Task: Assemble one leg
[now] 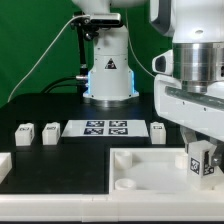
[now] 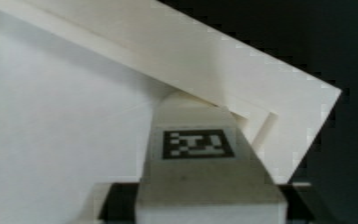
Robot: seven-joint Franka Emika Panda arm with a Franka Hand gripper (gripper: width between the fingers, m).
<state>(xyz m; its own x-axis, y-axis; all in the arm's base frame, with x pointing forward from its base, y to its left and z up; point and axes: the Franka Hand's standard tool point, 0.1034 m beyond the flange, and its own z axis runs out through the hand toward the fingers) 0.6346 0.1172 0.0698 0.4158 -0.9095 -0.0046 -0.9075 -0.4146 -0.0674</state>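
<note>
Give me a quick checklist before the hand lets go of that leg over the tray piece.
1. Leg held in the hand: ok, it sits between the fingers in both views.
2. Leg upright: ok in the exterior view, with its tag facing the camera.
3. Leg over the tray piece: ok, it stands at the corner on the exterior view's right.
4. Leg lined up with a socket: ok, it stands in that corner.
5. Leg already seated: cannot tell, the joint at its lower end is hidden.
6. Spare legs out of the way: ok, they lie by the marker board.
</note>
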